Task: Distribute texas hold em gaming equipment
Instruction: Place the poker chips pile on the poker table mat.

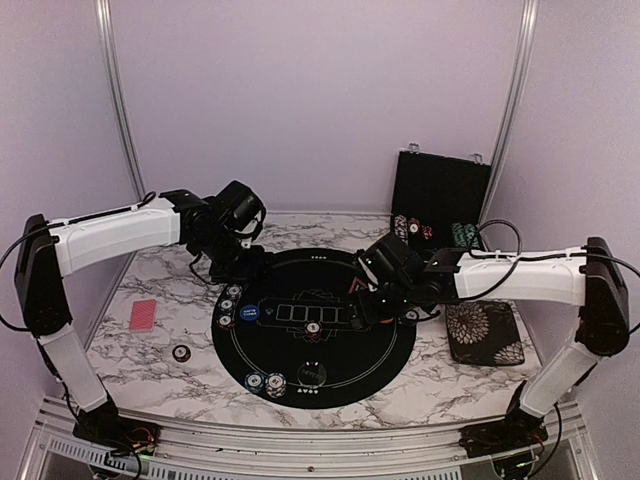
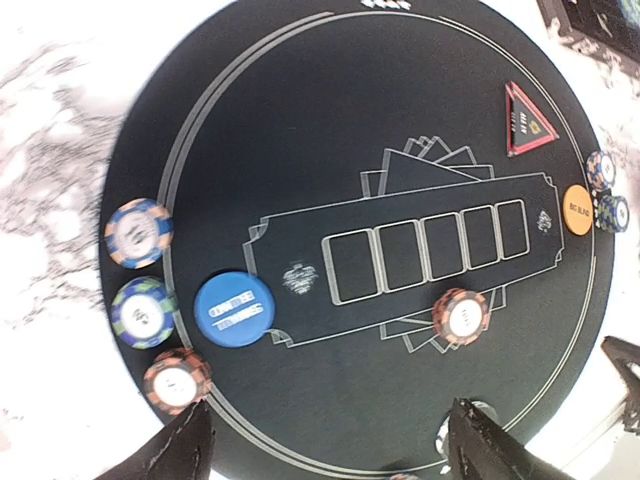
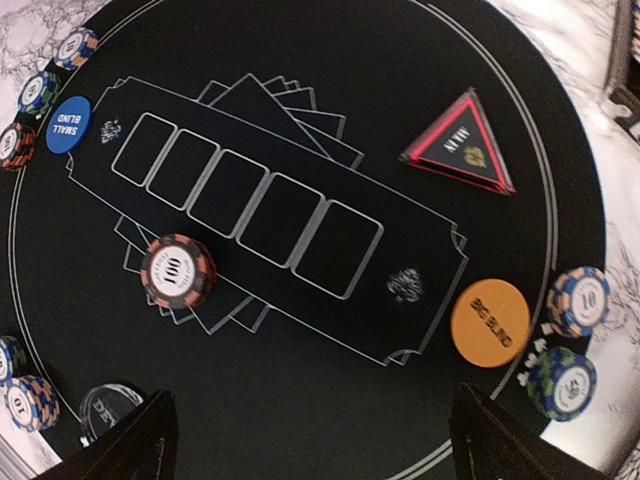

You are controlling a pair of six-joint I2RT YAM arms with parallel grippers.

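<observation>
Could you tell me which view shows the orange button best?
The right wrist view: the orange button is large, its BIG BLIND lettering legible. The left wrist view shows it small at the edge of the mat; the top view hides it.

Three chip stacks (image 1: 227, 305) along mat (image 1: 330, 372) left edge

The top camera overlooks the desk (image 1: 150, 360) from its near edge; both wrist cameras look down closely on the middle of the mat (image 1: 370, 350).

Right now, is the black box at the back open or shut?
Open. The box has its lid standing up, and chips show inside.
</observation>
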